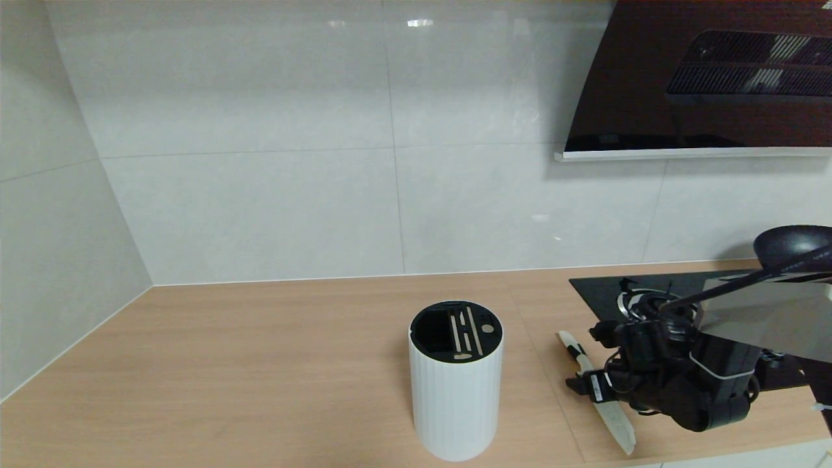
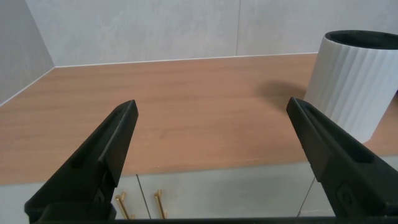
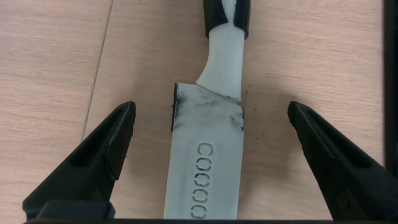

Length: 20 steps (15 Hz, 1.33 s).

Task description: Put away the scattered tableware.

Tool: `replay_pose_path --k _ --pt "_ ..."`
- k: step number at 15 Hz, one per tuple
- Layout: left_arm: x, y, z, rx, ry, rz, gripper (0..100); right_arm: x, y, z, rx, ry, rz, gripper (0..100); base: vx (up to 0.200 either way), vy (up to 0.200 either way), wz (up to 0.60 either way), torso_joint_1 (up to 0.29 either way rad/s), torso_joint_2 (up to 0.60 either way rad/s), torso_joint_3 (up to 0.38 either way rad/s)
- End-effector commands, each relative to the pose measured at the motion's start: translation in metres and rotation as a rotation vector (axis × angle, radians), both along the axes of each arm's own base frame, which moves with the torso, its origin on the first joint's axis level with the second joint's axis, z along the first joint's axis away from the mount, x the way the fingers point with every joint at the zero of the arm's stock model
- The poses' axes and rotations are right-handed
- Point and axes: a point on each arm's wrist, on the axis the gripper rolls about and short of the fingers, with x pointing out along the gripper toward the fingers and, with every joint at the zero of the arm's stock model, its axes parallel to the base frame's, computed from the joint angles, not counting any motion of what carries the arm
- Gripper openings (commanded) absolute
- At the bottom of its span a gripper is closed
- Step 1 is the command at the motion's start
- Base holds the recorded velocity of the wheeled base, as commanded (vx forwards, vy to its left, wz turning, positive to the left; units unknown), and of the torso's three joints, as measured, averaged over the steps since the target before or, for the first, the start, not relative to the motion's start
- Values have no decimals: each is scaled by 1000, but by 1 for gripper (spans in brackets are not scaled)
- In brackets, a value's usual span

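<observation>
Knife (image 1: 616, 426) on wooden counter (image 1: 260, 364), tiled wall (image 1: 260, 130)

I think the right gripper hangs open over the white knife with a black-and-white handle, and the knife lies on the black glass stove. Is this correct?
Not quite. The white knife lies on the light wooden counter, not on the black glass stove, as the right wrist view shows. The right gripper does hang open over it.
</observation>
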Motion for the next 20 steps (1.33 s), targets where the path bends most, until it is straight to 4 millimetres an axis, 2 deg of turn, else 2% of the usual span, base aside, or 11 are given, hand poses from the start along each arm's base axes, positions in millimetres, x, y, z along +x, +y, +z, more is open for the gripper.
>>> replay_pose_path --k 1,4,5,11,14,16,17,19,20 --pt "0 0 0 0 0 0 100 1 0 -1 0 1 1 100 0 0 0 0 0 0" --pt "0 0 0 0 0 0 100 1 0 -2 0 1 1 100 0 0 0 0 0 0" --pt "0 0 0 0 0 0 100 2 0 -2 0 -1 1 0 0 0 0 0 0 0" --pt "0 0 0 0 0 0 100 1 0 -6 -5 9 -1 0 0 0 0 0 0 0" --pt "0 0 0 0 0 0 100 2 0 -1 1 -18 -6 0 0 0 0 0 0 0" --pt "0 0 0 3 1 0 100 0 -1 20 23 -66 -59 0 0 0 0 0 0 0" --pt "0 0 0 8 1 0 100 -2 -1 38 40 -103 -71 0 0 0 0 0 0 0" --pt "0 0 0 20 1 0 100 -17 -3 69 63 -153 -67 0 0 0 0 0 0 0" --pt "0 0 0 23 1 -2 100 -21 -4 75 66 -161 -63 0 0 0 0 0 0 0"
